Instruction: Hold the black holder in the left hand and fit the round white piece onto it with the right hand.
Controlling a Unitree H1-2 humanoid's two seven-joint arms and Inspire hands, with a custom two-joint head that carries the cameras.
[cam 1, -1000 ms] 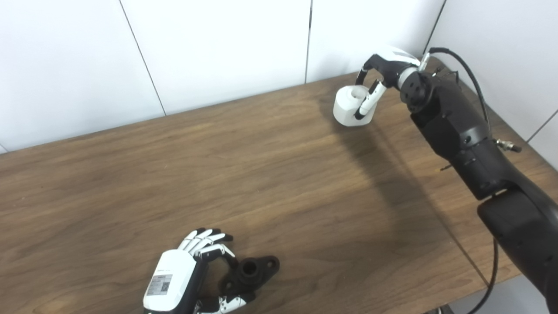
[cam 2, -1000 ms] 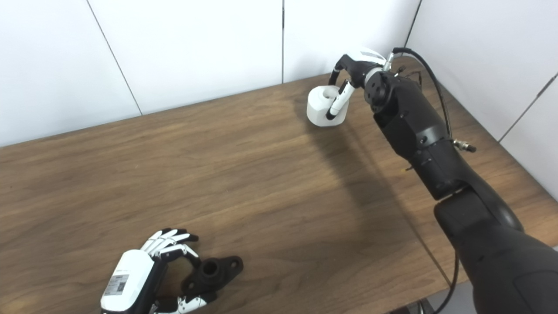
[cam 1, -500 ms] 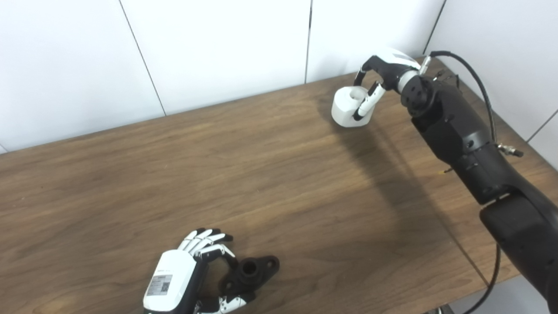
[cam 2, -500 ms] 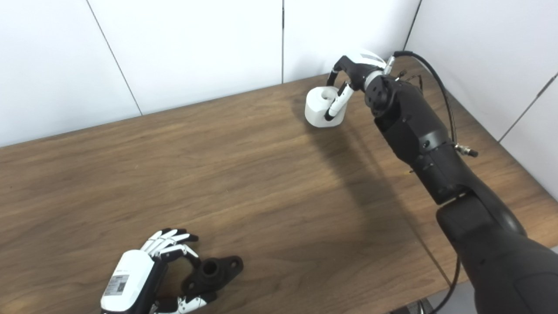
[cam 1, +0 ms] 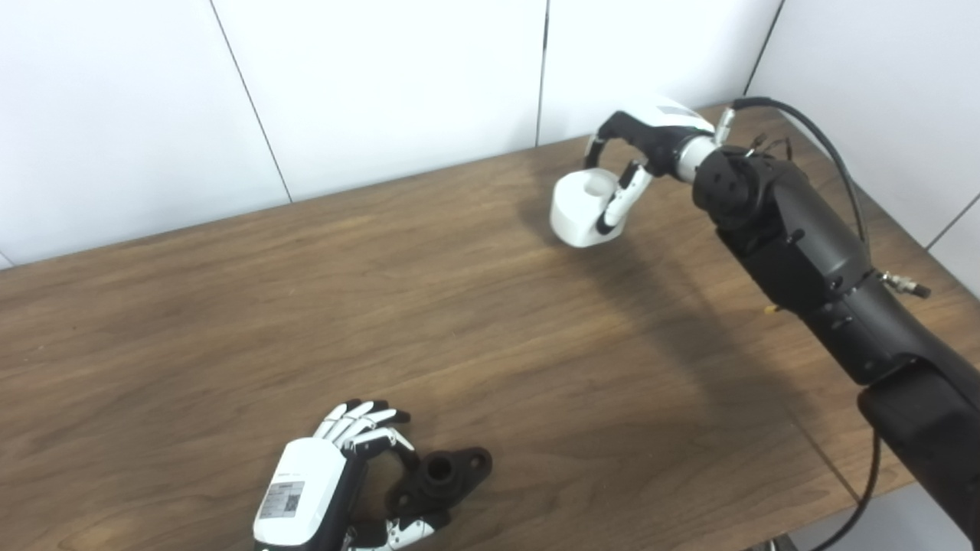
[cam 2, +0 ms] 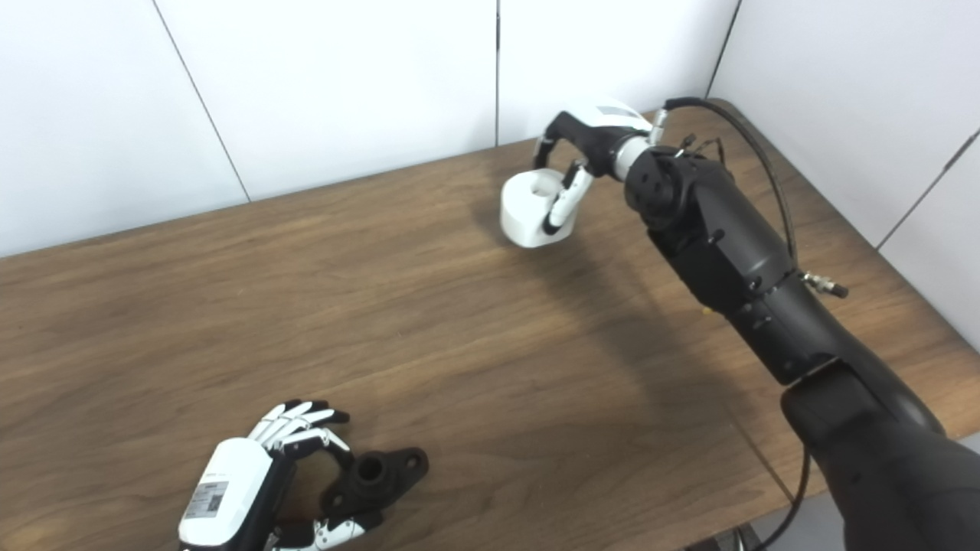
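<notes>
— Right hand [cam 1: 639,149]?
— Wrapped over the round white piece [cam 1: 582,210], thumb [cam 1: 622,200] down its near side, fingers curled over the far rim. Clamped on it. Piece hanging just below and in front of the palm, tilted a little, apparently clear of the wooden counter [cam 1: 306,321], with a shadow beneath.
— Hollow in the piece?
— Visible on top, facing up toward the palm.
— Left hand [cam 2: 241,490]?
— Low at the near edge of the counter, back of the palm up, label showing. Fingers [cam 2: 298,421] spread and curved, not closed tight.
— And the black holder [cam 2: 375,478]?
— Lying flat on the counter just to the right of the left hand, inside the curl of the fingers and thumb. Thumb tip [cam 2: 337,528] touching or nearly touching its near edge; fingertips close to its far edge. Full grip not evident: cannot tell whether pinched or merely cupped.
— Holder relative to the white piece?
— Well apart, holder near the left hand, white piece far across with the right hand by the back wall [cam 1: 383,76].
</notes>
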